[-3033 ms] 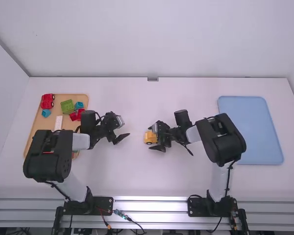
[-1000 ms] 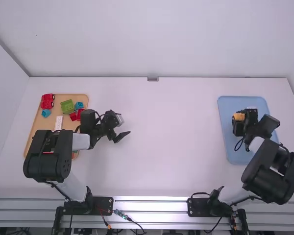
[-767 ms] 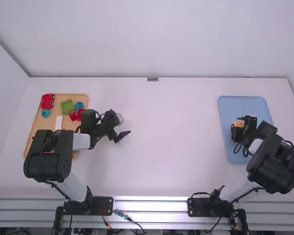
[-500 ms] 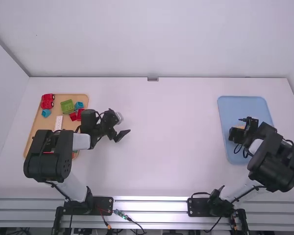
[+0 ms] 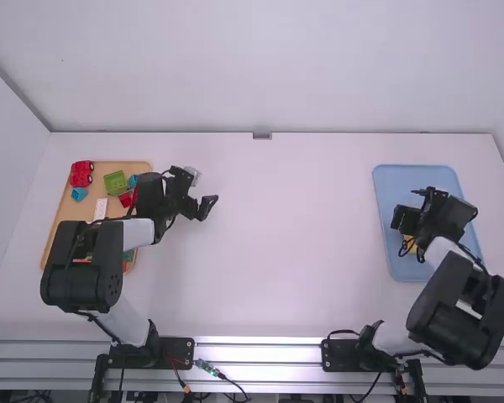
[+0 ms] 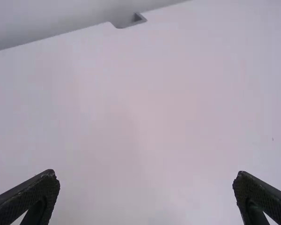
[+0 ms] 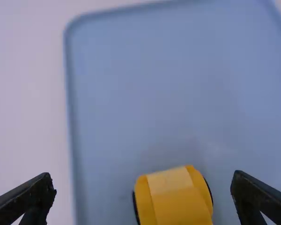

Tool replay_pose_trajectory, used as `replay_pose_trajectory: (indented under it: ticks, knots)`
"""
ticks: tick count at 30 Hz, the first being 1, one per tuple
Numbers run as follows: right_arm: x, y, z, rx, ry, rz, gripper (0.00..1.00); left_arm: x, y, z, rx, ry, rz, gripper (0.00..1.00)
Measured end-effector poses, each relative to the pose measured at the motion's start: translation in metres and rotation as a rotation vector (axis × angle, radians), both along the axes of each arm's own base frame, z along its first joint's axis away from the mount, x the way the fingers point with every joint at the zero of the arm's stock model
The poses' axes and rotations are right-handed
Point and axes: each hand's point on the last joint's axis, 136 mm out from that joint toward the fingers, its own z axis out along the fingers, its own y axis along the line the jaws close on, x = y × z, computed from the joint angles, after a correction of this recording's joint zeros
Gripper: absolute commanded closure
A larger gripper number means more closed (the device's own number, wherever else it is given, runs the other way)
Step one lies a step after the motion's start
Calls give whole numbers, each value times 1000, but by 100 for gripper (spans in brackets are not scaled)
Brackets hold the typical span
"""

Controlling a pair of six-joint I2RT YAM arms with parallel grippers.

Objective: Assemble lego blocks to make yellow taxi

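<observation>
The yellow block taxi (image 7: 178, 199) with black wheels rests in the blue tray (image 7: 126, 89); in the high view part of the taxi (image 5: 411, 244) peeks out beneath the right arm. My right gripper (image 5: 406, 206) is over the tray, and in its wrist view the right gripper (image 7: 144, 185) stands open, a finger on either side of the taxi with gaps between. Over the bare table, right of the wooden tray, is my left gripper (image 5: 205, 203); its wrist view shows the left gripper (image 6: 146, 180) wide open with nothing between its fingers.
A wooden tray (image 5: 57, 239) at the left holds red vehicle blocks (image 5: 81, 174), a green block (image 5: 116, 182), blue blocks (image 5: 79, 194) and a pale block (image 5: 101, 209). The left arm reaches over part of it.
My right arm has carried the taxi from mid-table to the blue tray, let it go and drawn off slightly. The left gripper has shifted a little up the picture.
</observation>
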Motion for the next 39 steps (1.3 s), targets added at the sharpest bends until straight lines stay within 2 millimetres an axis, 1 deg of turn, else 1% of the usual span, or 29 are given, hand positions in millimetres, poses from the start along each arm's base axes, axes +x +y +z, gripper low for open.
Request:
replay_pose_trajectory:
  ticks: [1,3,5,7,8,11,12,15,18,22,25,28,30,34,36,37,39]
  knots:
    - [3,3,6,-8,-13,7,1,2,1,1,-3,3,7,1]
    - [12,18,26,-36,-55,38,1,8,3,7,-17,16,29,1]
    - [17,31,38,-55,-84,74,1,14,4,12,-25,21,41,1]
    - [21,43,46,-65,-104,101,1,18,4,17,-29,20,43,1]
    - [24,52,53,-77,-122,123,1,21,4,21,-35,23,47,1]
    - [28,63,62,-87,-145,138,1,27,4,28,-56,38,61,1]
    - [30,70,67,-88,-157,137,1,31,5,35,-72,46,76,1]
    - [32,80,76,-78,-180,126,1,38,7,47,-108,87,114,1]
    - [33,95,88,-67,-211,138,1,48,15,63,-130,135,188,1]
    - [33,108,97,-60,-233,157,2,53,25,72,-121,196,259,2]
    - [30,113,100,-53,-232,157,4,53,27,76,-107,203,279,4]
    - [24,120,99,-41,-219,153,7,51,23,81,-83,186,279,7]
    - [16,129,94,-28,-199,152,11,45,19,87,-66,168,277,10]
    - [-5,145,76,-11,-142,161,17,33,22,92,-36,147,302,16]
    - [-17,154,64,-6,-105,177,20,27,26,91,-20,143,323,18]
    - [-21,155,61,-2,-96,180,21,25,27,91,-16,143,328,19]
    - [-33,160,52,5,-73,191,25,17,32,88,2,144,351,23]
